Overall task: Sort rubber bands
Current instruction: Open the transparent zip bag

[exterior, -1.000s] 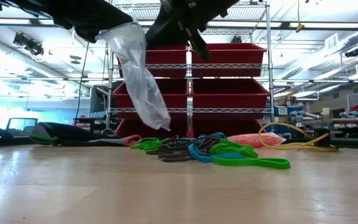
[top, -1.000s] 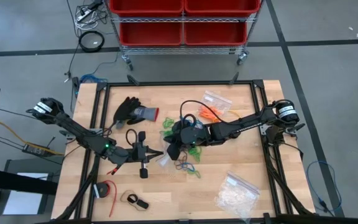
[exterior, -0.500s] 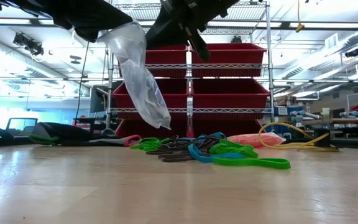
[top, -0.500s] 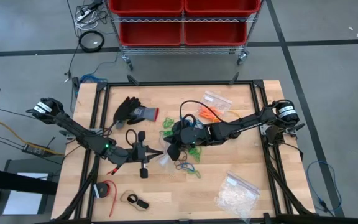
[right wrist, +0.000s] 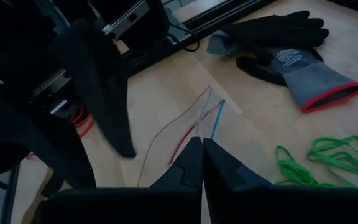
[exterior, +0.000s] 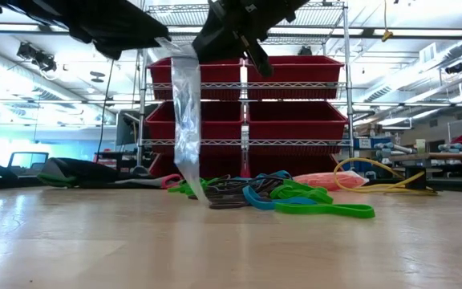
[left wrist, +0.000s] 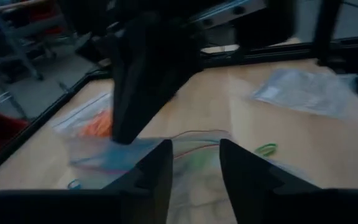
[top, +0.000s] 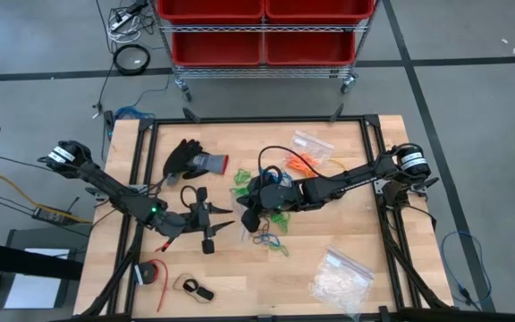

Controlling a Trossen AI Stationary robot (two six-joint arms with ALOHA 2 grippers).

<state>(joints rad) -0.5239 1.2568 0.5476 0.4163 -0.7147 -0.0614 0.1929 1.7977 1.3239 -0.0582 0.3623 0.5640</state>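
High view: the right pincer (top: 248,217) pinches the clear bag (top: 238,229) shut, rubber bands (top: 271,238) just beyond; the left pincer (top: 217,217) stands parted beside it. Low view: the bag hangs from it, tip touching the counter (exterior: 215,249) at the bands.

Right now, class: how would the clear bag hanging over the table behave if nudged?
Probably floppy: the clear bag hangs limp and creased from the right gripper. Likely very light, so a nudge should swing it rather than meet resistance.

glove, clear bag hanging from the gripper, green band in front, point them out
glove (top: 190,160), high view, dark palm
clear bag (exterior: 184,112), low view, mid hanging sheet
green band (exterior: 327,210), low view, front strand
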